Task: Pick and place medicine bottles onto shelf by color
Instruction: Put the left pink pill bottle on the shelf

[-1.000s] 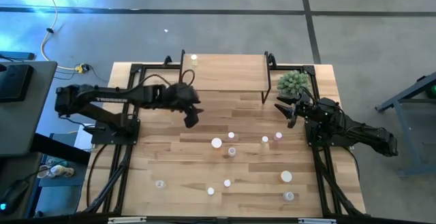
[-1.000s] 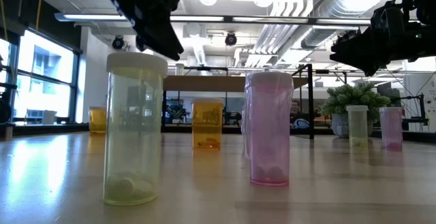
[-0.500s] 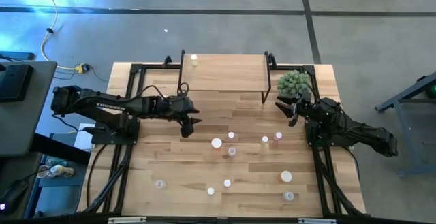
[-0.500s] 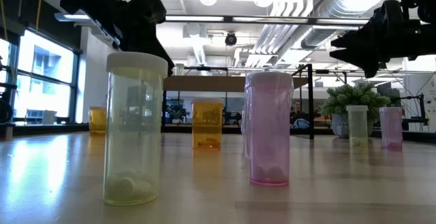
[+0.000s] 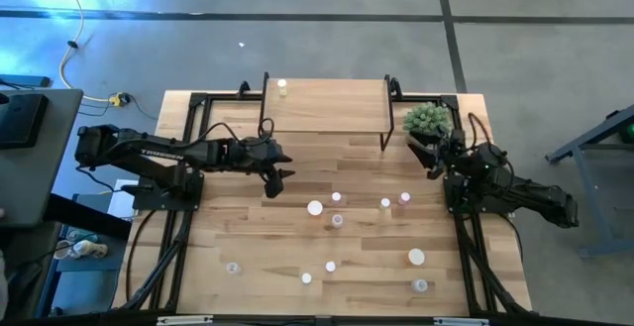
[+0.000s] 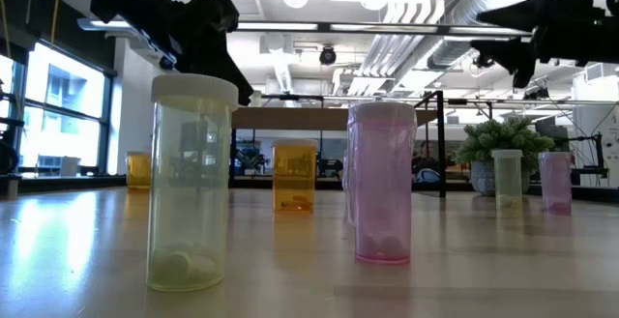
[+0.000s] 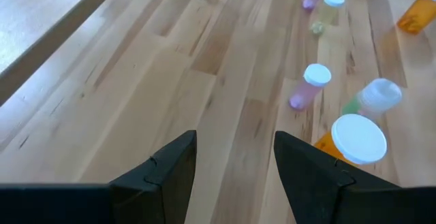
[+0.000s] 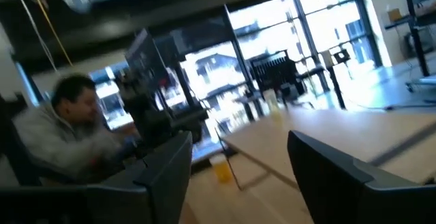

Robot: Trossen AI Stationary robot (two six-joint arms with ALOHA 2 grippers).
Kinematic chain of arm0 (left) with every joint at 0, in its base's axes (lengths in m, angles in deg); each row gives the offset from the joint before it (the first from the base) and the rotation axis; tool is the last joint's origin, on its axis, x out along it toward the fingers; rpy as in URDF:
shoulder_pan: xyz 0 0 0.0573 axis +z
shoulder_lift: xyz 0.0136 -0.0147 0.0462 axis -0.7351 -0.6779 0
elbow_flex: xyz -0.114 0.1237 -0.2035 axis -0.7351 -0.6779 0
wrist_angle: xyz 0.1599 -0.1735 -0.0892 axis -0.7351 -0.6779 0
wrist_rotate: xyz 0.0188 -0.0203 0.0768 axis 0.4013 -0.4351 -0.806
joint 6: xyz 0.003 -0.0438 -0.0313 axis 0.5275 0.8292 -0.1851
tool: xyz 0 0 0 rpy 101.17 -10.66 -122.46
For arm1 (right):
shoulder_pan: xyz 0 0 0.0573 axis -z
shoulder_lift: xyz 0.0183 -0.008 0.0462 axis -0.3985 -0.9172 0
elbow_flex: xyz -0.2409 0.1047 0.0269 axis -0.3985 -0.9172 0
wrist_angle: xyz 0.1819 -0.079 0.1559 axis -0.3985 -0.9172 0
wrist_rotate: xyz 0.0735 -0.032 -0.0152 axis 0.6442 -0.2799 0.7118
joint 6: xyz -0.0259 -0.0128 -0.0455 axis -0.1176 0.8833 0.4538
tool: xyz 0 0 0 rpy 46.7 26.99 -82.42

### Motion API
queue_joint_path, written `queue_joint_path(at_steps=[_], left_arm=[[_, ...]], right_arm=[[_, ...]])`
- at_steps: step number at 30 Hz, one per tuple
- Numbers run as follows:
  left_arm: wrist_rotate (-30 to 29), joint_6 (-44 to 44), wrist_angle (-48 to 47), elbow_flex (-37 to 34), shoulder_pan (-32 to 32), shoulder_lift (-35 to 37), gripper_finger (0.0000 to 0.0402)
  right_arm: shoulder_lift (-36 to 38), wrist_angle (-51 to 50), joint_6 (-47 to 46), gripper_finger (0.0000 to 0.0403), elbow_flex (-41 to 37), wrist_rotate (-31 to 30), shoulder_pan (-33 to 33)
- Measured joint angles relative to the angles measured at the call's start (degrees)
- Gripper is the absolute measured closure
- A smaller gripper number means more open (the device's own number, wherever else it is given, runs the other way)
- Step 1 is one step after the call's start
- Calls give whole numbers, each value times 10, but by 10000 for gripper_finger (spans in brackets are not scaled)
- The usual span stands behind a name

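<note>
From above, a light-wood table (image 5: 248,257) holds a small wooden shelf (image 5: 327,106) at its far edge, with one pale bottle (image 5: 282,86) standing on the shelf's far left corner. The other medicine bottles (image 5: 337,219) stand scattered across the middle and near part of the table, showing mostly as white caps. A small green plant (image 5: 427,120) sits just right of the shelf. The left arm stretches in from the left, its left gripper (image 5: 274,179) above bare wood between the shelf and the bottles. The right arm is folded at the right edge, its right gripper (image 5: 434,156) up beside the plant.

The low view looks level across the tabletop, showing bottle colours that the overhead view hides: a yellowish bottle (image 6: 191,183) and a pink bottle (image 6: 383,183) stand nearest, an orange one (image 6: 294,176) behind them, and smaller ones farther off. Both grippers hang dark above the bottles, touching none. The room lies beyond.

The left wrist view shows its two fingers (image 7: 167,173) parted with nothing between them, over bare wood; ahead stand a wide white-capped orange bottle (image 7: 351,141), a pink one (image 7: 308,85) and others.

The right wrist view is blurred. Its fingers (image 8: 163,169) stand apart and empty, pointing across the shelf toward the room, where a seated person (image 8: 65,139) shows.
</note>
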Motion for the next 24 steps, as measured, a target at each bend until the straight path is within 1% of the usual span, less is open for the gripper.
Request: queue_joint_path(at_steps=[4,7,12,15,18,21,24], left_arm=[[0,0,0,0,0,0,216],[0,0,0,0,0,0,216],[0,0,1,0,0,0,216],[0,0,1,0,0,0,216],[0,0,1,0,0,0,216],[0,0,1,0,0,0,216],[0,0,1,0,0,0,216]], right_arm=[[-22,2,-11,163,27,8,0],[-65,2,2,162,60,35,0],[-176,-10,59,162,124,65,0],[-252,-44,78,162,165,84,0],[-328,-71,86,162,202,119,-1],[-399,-74,109,162,232,147,-17],[-459,-74,138,162,259,151,-47]])
